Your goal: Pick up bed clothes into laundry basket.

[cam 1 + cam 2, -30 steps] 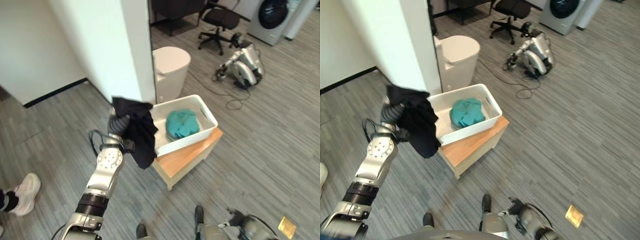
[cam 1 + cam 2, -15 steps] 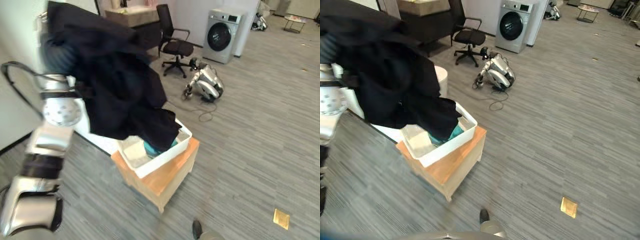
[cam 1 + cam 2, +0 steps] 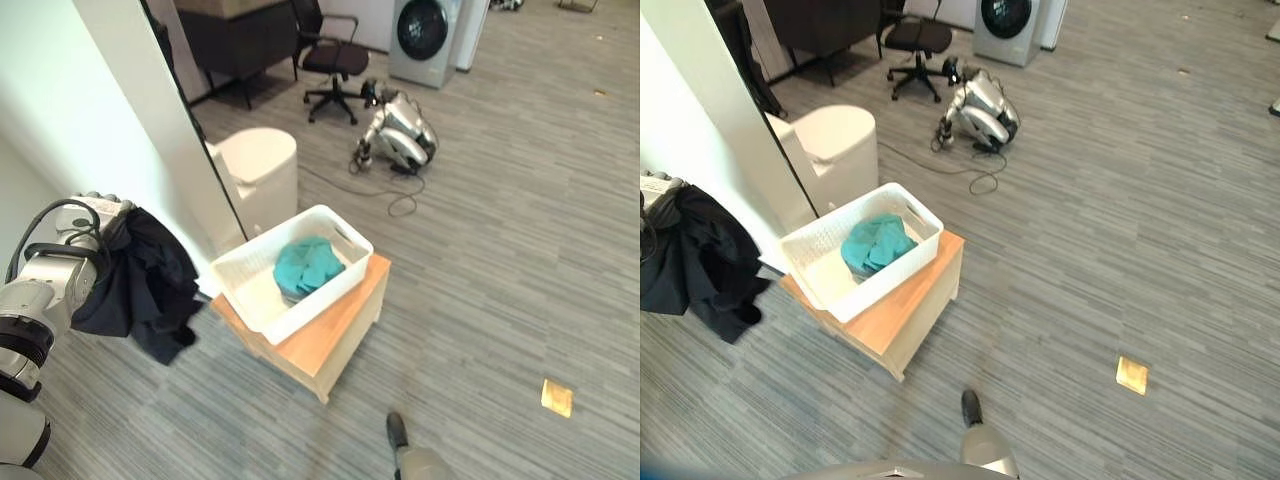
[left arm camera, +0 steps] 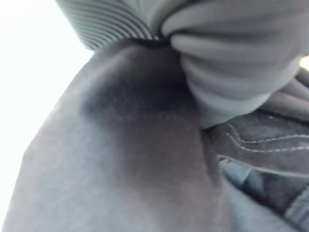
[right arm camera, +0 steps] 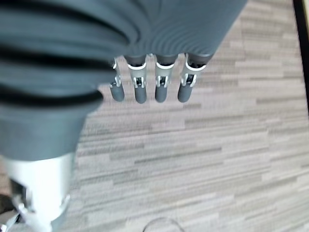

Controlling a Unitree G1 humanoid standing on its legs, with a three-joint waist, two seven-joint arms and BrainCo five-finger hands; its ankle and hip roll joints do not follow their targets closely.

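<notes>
Right hand: hanging over bare grey plank floor, fingers lying straight and side by side, holding nothing.
Left hand: showing at the left edge of the head views, its back and knuckles in plain view; fingers closed on a black garment.
Black garment: held in the left hand and hanging down in loose folds, well above the floor, just left of the laundry basket and not touching it; dark fabric with a stitched seam pressing close against the wrist camera.
Laundry basket: white, rectangular, sitting tilted across a low wooden table, one corner overhanging the table edge.
Teal clothes: lying bunched inside the basket, toward its far end.
White lidded bin: standing behind the basket, beside a white wall.
Black office chair, washing machine: standing farther back.
</notes>
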